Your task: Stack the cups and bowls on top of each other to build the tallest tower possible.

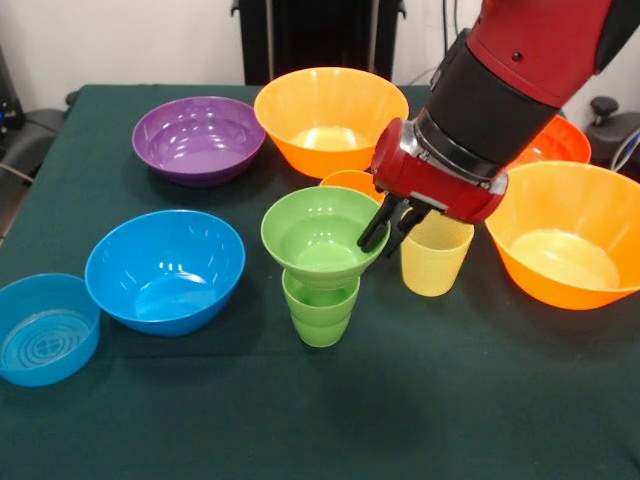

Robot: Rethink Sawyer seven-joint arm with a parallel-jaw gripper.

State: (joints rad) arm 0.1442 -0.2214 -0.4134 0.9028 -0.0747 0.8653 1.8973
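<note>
The green ribbed cup (320,312) stands upright on the dark green cloth, and the small green bowl (318,236) is held above its mouth, to be the tower's second piece. My gripper (384,233) comes down from the upper right. Its black fingers (370,232) straddle the green bowl's right rim, one inside and one outside, closed on it. The pale yellow cup (435,258) stands just right of the gripper. The orange cup (350,182) shows partly behind the green bowl.
A purple bowl (198,138) and a big orange bowl (330,120) are at the back. A second big orange bowl (570,245) is at the right, with a red-orange bowl (556,146) behind it. The medium blue bowl (165,268) and small translucent blue bowl (45,328) are at the left.
</note>
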